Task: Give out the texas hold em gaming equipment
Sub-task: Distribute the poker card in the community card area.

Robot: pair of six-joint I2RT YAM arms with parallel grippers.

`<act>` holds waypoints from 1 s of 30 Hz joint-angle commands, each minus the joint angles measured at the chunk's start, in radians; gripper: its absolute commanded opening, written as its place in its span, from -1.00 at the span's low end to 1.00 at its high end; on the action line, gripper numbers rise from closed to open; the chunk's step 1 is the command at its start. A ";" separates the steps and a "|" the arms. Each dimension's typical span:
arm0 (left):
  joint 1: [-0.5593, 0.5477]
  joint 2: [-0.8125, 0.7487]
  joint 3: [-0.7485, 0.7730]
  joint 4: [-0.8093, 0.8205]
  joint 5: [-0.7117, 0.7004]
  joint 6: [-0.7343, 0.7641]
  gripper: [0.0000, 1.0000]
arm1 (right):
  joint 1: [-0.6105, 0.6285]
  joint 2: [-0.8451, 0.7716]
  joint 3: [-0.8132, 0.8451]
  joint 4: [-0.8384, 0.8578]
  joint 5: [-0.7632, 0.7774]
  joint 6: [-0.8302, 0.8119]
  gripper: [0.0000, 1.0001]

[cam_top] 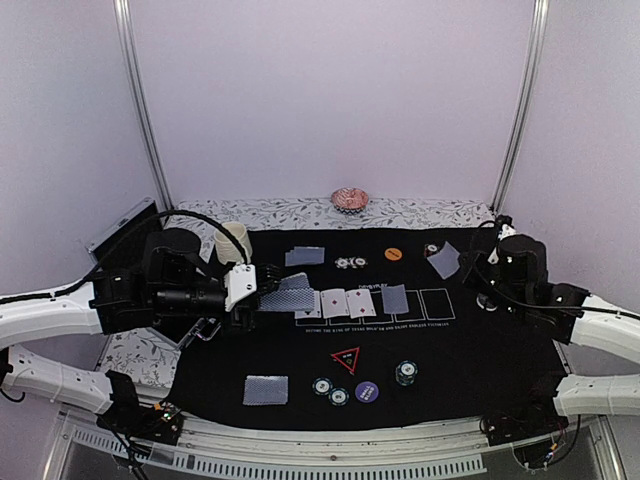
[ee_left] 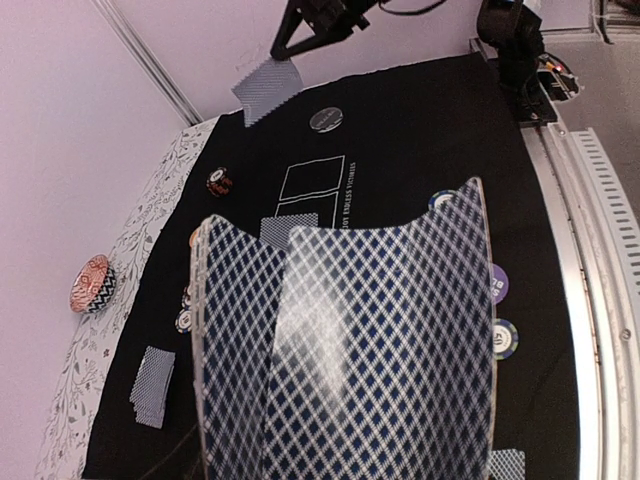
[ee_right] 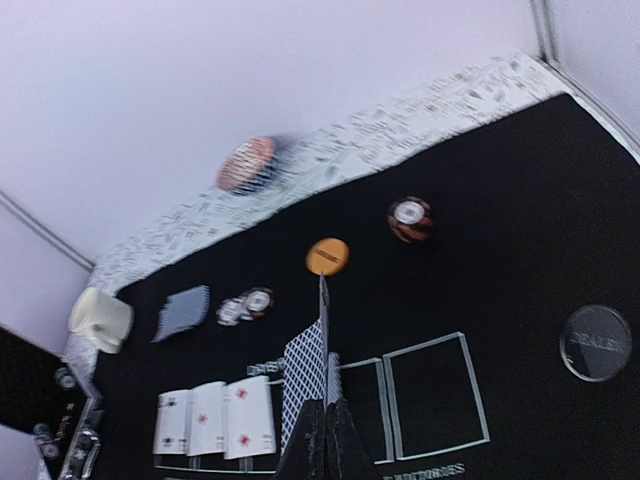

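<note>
My left gripper (cam_top: 252, 286) grips a bowed stack of blue-diamond-backed playing cards (ee_left: 340, 340), held over the left of the black mat (cam_top: 470, 350); the stack hides its fingers in the left wrist view. My right gripper (ee_right: 326, 408) is shut on a single card (ee_right: 323, 320), seen edge-on, above the mat's far right. Three face-up cards (cam_top: 335, 302) and a face-down card (cam_top: 395, 298) lie in the printed row. Card piles (cam_top: 305, 256) (cam_top: 265, 389), chips (cam_top: 351, 262) (cam_top: 331, 391) (cam_top: 405, 373), an orange button (cam_top: 393, 254), a purple button (cam_top: 367, 391) and the triangle (cam_top: 346, 358) rest on the mat.
A cream mug (cam_top: 233, 242) stands at the mat's far left corner, just behind my left gripper. A pink ruffled dish (cam_top: 350, 198) sits on the floral cloth by the back wall. A black round button (ee_right: 596, 342) lies at the mat's right. A dark box (cam_top: 120, 232) stands far left.
</note>
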 commanded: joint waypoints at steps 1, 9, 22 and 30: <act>0.008 0.004 0.024 0.009 0.010 -0.010 -0.03 | -0.041 0.042 -0.142 0.191 0.094 0.146 -0.97; 0.011 0.008 0.024 0.008 0.006 -0.012 -0.03 | -0.044 0.333 -0.244 0.456 0.069 0.203 -0.97; 0.013 0.010 0.024 0.006 0.008 -0.012 -0.03 | -0.044 0.621 -0.223 0.571 0.017 0.363 -0.97; 0.013 0.011 0.026 0.006 0.011 -0.012 -0.03 | -0.014 0.625 -0.266 0.571 0.112 0.518 -0.97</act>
